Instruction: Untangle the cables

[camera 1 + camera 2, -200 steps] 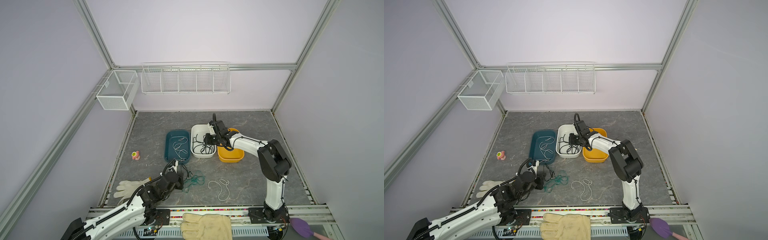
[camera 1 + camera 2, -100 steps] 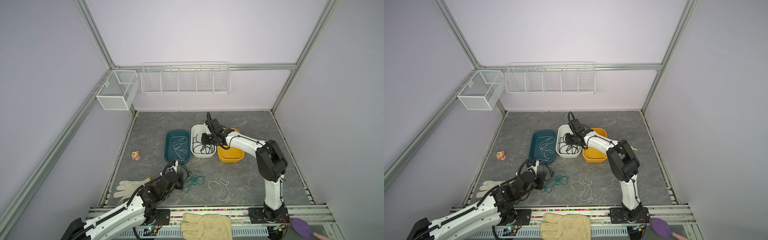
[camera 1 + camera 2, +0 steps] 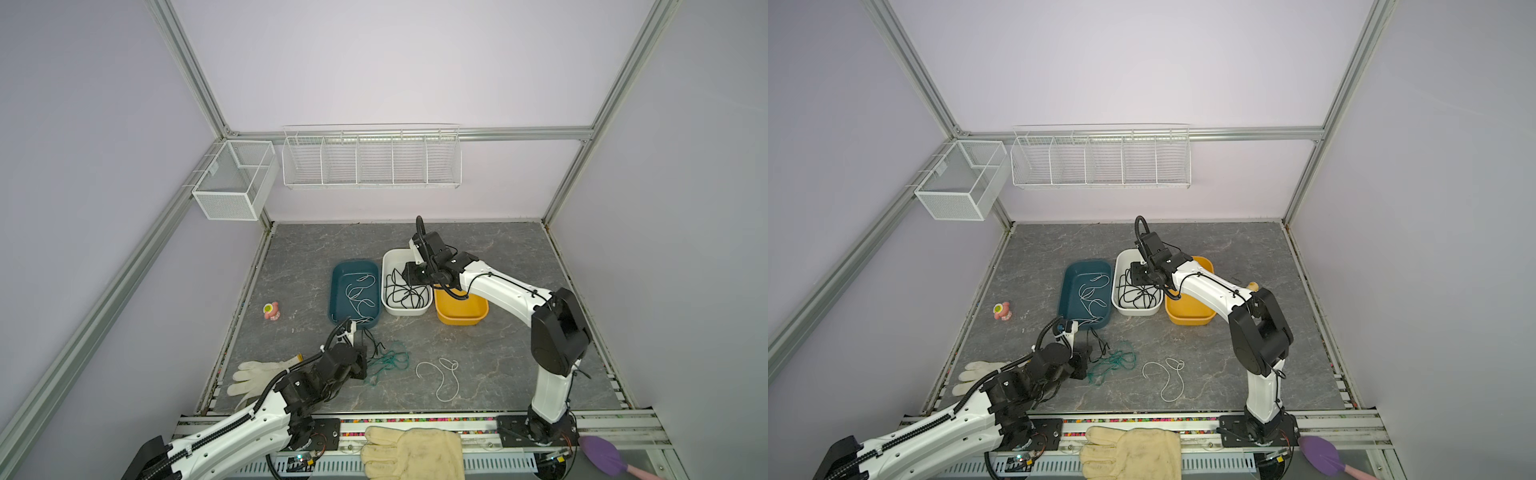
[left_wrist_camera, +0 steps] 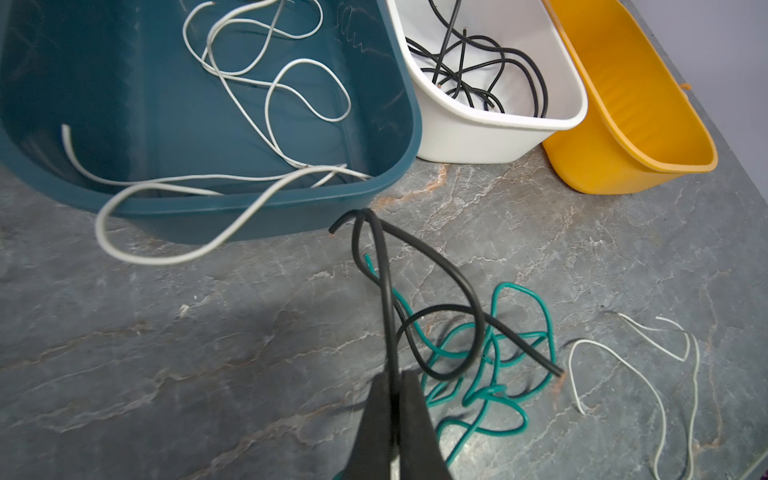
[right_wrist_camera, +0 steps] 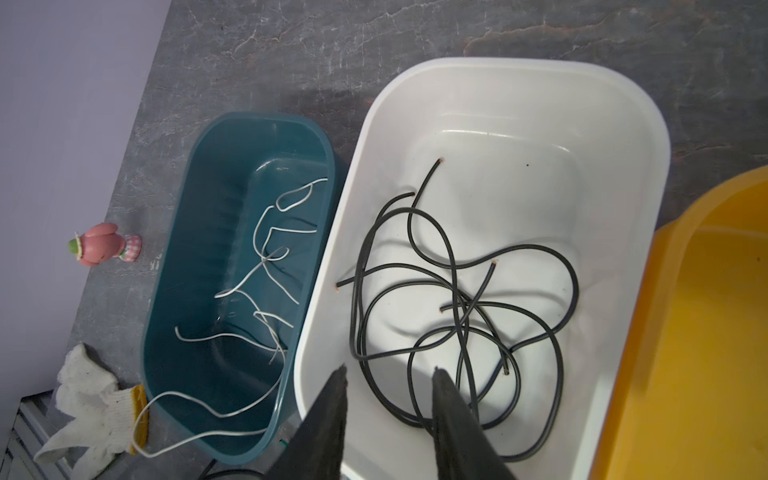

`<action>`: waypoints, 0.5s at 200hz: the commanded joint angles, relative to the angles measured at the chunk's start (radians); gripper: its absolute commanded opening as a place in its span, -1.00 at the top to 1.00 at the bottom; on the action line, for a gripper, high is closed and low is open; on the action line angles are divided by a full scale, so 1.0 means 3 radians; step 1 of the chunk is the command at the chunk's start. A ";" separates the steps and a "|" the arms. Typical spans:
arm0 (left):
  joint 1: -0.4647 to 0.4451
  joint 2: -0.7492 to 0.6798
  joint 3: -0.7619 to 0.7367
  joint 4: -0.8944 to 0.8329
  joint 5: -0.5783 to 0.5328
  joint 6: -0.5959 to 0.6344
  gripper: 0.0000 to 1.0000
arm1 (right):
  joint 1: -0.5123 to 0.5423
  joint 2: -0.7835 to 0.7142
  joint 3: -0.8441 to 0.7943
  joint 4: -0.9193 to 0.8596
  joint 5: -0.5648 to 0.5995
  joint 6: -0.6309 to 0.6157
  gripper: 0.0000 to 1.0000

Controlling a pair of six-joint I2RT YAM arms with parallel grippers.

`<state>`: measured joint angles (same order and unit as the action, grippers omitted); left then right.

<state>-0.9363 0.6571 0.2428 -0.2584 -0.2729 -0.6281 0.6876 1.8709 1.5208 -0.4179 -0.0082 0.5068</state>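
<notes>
**Two robot grippers sorting thin cables on a grey stone-pattern table**

My left gripper (image 4: 392, 386) is near the front of the table (image 3: 519, 257). Its jaws are pressed fully together on a black cable (image 4: 457, 274). From the pinch, that cable rises, bends over in a hairpin and curls back down. It crosses a green cable (image 3: 390, 358) that lies in a loose knot on the table just beside the gripper. The two are wound through each other. A little to the right, apart from them, a white cable (image 3: 441, 376) lies alone on the table in an open loop.

Three tubs sit side by side further back. The teal tub (image 3: 334, 291) on the left holds white cables (image 5: 266, 257). One of these white cables (image 4: 166, 259) hangs out over the tub's front rim. The white tub (image 5: 602, 124) in the middle holds a loose pile of black cables (image 5: 536, 246). The yellow tub (image 3: 461, 318) on the right has no cable in the parts I can see.

My right gripper (image 5: 388, 374) hangs over the white tub, above the black pile. Its jaws stand partly apart with nothing between them.

A pink toy (image 3: 272, 311) lies left of the tubs, near the wall.
</notes>
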 commanded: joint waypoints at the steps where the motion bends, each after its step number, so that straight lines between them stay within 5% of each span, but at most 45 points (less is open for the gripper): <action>1: -0.0003 -0.0022 -0.0001 0.0059 -0.0035 -0.0014 1.00 | 0.0017 -0.0196 0.0042 -0.0136 0.0054 -0.0042 0.21; 100: -0.0003 0.0007 0.0014 0.0049 -0.0048 -0.0014 1.00 | 0.0147 -0.1362 -0.0696 -0.0761 -0.0212 -0.0354 -0.37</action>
<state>-0.9363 0.6575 0.2428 -0.2588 -0.2729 -0.6281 0.7086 1.5532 1.3979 -0.5419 -0.0422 0.4469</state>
